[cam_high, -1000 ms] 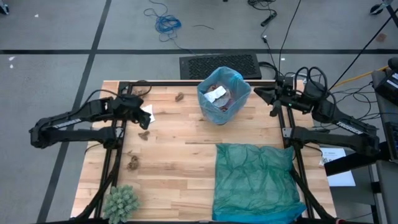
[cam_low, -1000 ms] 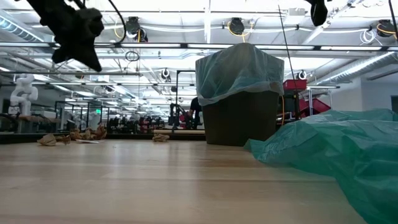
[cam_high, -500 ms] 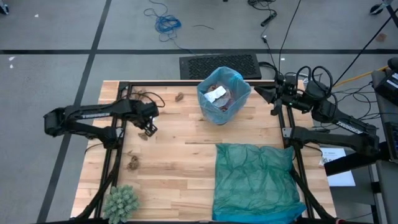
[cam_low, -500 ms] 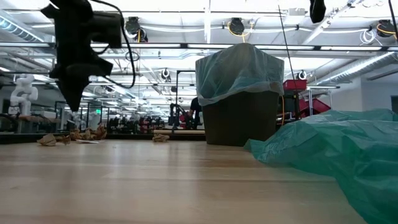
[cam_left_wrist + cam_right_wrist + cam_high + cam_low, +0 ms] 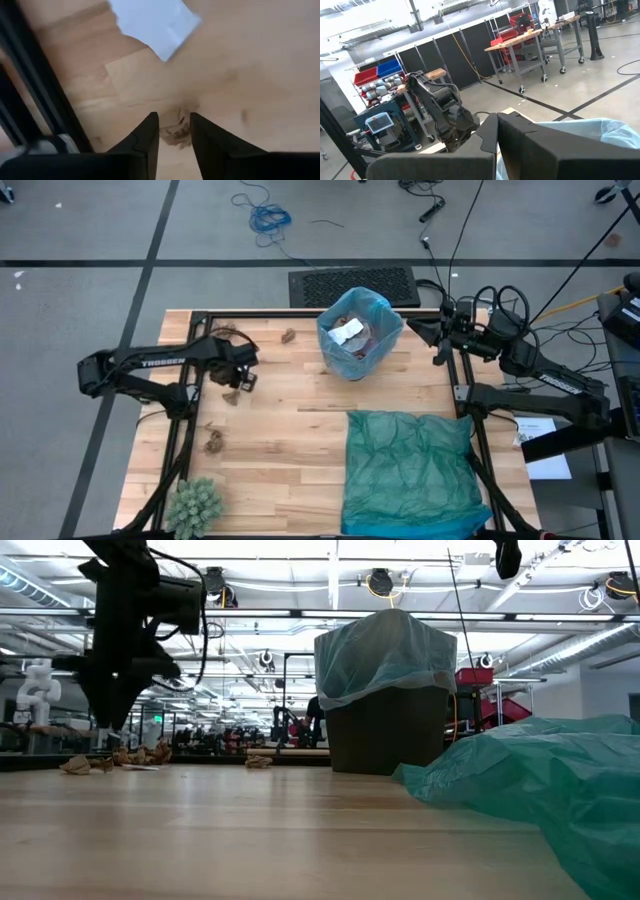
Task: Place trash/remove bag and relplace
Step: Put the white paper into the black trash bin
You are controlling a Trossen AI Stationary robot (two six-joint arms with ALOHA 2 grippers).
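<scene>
Paper is all this brown wad (image 5: 175,131) is: light, soft, crushable, best pinched across its middle. It lies on the surface (image 5: 300,440) under the left hand (image 5: 238,381), whose fingers are parted well above it, holding nothing. Only the left wrist view shows it beyond the gap between the fingertips; the high view shows the right hand (image 5: 437,340), closed and empty, beside the blue-lined bin (image 5: 358,332).

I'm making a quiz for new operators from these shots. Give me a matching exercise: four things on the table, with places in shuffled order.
Things:
1. green spiky ball
2. teal bag
3. lined bin
4. left gripper

Places:
A. far edge, middle
B. near left corner
C. near right, lying flat
D. left side, over a brown paper wad

Pairs: 1-B, 2-C, 3-A, 4-D
</scene>
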